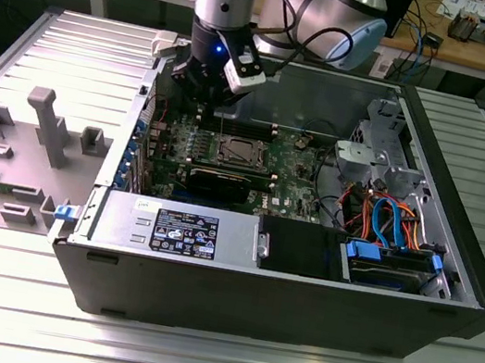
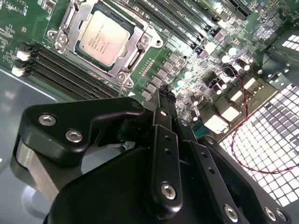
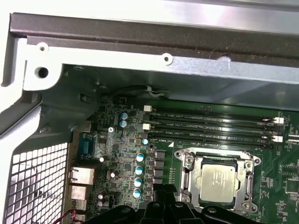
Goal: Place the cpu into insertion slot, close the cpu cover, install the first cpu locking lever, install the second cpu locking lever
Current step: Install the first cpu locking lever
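An open computer case (image 1: 294, 318) is laid on the ribbed worktop (image 1: 192, 361), with the green motherboard (image 1: 297, 168) seated inside. The cpu (image 2: 103, 37) is seen in the insertion slot (image 3: 187, 179), framed by the closed cpu cover (image 2: 135, 58). The tool (image 2: 164, 95), pressed together and empty, is held above the board just beside the socket.

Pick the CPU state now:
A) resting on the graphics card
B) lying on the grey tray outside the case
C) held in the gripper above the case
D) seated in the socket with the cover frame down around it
D: in both wrist views the cpu sits flat in the insertion slot with the cpu cover lying down around its edges, and the gripper is off to the side of it.
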`<control>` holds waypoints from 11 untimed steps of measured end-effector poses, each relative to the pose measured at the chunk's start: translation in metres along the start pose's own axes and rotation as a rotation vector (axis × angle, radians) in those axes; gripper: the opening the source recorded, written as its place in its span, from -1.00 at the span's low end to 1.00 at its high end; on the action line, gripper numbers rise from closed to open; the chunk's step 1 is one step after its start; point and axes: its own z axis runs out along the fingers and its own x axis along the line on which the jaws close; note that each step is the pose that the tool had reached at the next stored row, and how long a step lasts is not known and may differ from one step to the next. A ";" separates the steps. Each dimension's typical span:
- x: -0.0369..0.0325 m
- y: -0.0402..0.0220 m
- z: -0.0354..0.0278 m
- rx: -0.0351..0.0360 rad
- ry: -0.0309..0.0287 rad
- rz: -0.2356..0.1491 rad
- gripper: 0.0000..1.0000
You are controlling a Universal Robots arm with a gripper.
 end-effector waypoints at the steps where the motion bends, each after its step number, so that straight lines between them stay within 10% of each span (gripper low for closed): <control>1: -0.0002 0.0025 0.0001 -0.0001 -0.0001 -0.002 -0.79; 11: -0.0088 0.0185 0.0006 0.0000 0.0000 0.001 -0.79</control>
